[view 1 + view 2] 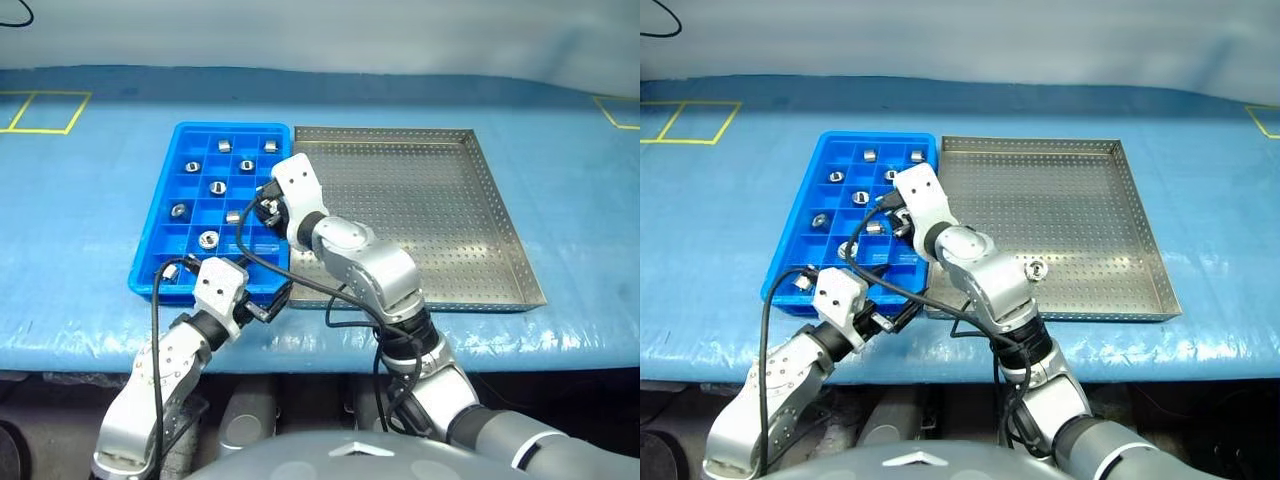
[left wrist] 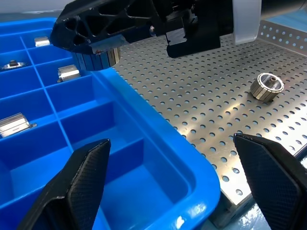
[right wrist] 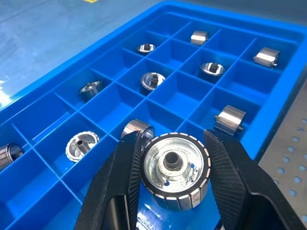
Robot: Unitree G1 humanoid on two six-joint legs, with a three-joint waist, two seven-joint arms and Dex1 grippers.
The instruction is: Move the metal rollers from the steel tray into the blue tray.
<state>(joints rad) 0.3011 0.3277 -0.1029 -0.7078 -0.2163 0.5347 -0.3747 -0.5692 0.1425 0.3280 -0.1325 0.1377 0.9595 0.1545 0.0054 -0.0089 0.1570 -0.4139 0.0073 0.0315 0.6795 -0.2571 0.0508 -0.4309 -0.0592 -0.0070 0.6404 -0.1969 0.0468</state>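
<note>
The right gripper (image 3: 173,179) had its two black ribbed fingers (image 3: 120,182) clamped on a shiny silver metal roller (image 3: 175,170) with a dark centre hole, its flat face turned toward the camera. It hung above the bright blue plastic tray (image 3: 57,86) with its grid of square compartments. Other silver rollers (image 3: 152,80) sat singly in compartments beyond, some upright, some on their sides. One more appeared to lie just behind the left finger, partly hidden. A strip of grey perforated steel tray (image 3: 292,163) showed beside the blue rim.
</note>
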